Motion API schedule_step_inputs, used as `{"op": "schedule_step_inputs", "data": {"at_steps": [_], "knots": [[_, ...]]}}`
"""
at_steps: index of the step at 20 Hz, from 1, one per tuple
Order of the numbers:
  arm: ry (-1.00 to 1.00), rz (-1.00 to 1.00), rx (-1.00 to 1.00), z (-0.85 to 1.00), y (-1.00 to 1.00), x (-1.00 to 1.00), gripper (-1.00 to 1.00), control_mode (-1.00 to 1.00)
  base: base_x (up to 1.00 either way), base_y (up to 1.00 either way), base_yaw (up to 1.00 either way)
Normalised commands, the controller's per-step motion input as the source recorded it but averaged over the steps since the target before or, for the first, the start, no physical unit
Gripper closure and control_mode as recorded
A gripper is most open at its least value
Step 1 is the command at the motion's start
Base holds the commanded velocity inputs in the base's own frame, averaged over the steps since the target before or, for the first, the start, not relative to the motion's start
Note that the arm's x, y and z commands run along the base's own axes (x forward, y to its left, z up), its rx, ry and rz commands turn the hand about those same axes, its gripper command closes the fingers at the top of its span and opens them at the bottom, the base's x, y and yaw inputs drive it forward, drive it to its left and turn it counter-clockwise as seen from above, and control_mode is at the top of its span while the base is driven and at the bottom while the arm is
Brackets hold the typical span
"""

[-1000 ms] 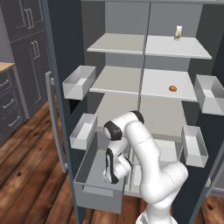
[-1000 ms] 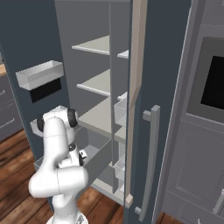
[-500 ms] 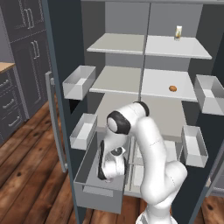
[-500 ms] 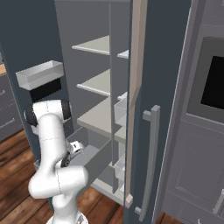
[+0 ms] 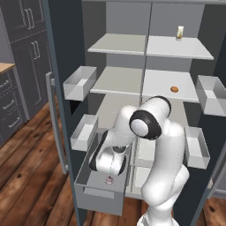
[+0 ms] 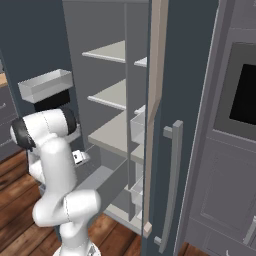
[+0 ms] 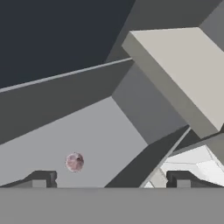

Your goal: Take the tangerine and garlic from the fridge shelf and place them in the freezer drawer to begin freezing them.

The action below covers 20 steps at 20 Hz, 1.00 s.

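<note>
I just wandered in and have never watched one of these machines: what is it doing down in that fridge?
The white arm is bent low over the pulled-out freezer drawer at the bottom of the open fridge. Its fingers stand wide apart with nothing between them, and the small pinkish garlic lies on the drawer floor just below. The tangerine sits on the fridge shelf higher up, on the right, so that half of the job looks not yet done.
</note>
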Motion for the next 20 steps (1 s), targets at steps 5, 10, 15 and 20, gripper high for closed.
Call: {"op": "schedule_step_inputs", "data": {"at_steps": [5, 10, 15, 20], "knots": [[-0.23, -0.01, 0.00, 0.82, 0.00, -0.52, -1.00, -1.00, 0.00, 0.00, 0.00], [-0.18, 0.00, 0.00, 0.70, 0.00, -0.42, -1.00, -1.00, 0.00, 0.00, 0.00], [-0.16, 0.00, 0.00, 0.71, 0.00, -0.32, -1.00, -1.00, 0.00, 0.00, 0.00], [-0.18, 0.00, 0.00, 0.61, 0.00, -0.43, -1.00, -1.00, 0.00, 0.00, 0.00]]}}
